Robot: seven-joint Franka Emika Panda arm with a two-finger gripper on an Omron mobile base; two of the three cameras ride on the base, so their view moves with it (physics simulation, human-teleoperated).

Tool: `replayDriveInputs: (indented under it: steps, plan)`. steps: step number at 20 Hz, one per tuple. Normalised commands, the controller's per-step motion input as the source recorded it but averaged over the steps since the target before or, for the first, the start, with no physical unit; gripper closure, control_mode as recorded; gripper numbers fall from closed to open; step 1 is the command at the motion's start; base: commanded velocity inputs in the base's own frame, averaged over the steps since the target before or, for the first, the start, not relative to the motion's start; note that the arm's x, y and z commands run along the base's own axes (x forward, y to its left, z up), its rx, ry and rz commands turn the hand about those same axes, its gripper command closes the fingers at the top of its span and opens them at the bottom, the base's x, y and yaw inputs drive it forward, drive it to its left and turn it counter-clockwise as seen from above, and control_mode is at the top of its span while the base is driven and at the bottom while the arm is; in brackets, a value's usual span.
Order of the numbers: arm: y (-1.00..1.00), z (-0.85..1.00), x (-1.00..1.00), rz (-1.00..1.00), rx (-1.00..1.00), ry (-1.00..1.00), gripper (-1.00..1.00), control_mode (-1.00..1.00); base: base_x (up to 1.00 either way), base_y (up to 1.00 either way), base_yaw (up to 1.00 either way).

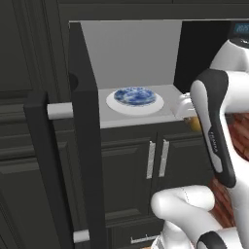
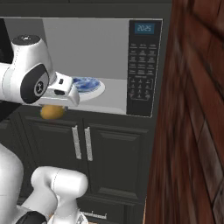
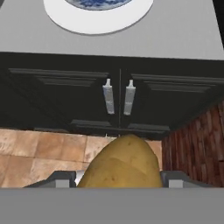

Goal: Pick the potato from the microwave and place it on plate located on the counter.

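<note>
**Potato out of the microwave, held in the claw**

The gripper (image 2: 53,108) is clenched on the potato (image 3: 121,162), just in front of the open microwave (image 2: 144,65), above the cabinet doors (image 3: 118,98). At 12 o'clock in the hand view, a blue-patterned plate (image 1: 134,97) sits inside.

Flat, even rendered light is filling all views, casting almost no shadows. The dark cabinets (image 1: 131,165) are reading dim while the microwave (image 2: 109,57) interior is glowing pale; the brick wall (image 2: 192,131) is smearing blurry at the edge.
</note>
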Motion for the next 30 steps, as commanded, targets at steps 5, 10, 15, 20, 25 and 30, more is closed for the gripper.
replayDriveInputs:
  steps: [5, 10, 15, 20, 25, 30]
  plan:
    - [0.04, 0.12, -0.52, 0.0, -0.01, -0.07, 1.0, -1.0, 0.0, 0.0, 0.0]
    - [0.0, 0.26, -0.22, 0.0, 0.0, -0.01, 1.0, -1.0, 0.0, 0.0, 0.0]
    - [0.01, 0.15, -0.05, 0.0, 0.0, 0.0, 1.0, 1.0, -0.24, 0.03, 0.0]
    - [0.0, 0.0, 0.0, 0.0, 0.0, 0.0, 1.0, 1.0, -1.0, -0.24, 0.0]
    - [0.0, 0.0, 0.0, 0.0, 0.0, 0.0, 1.0, 1.0, -1.0, -0.11, 0.0]
    - [0.0, 0.0, 0.0, 0.0, 0.0, 0.0, 1.0, 1.0, -1.0, 0.36, 0.01]
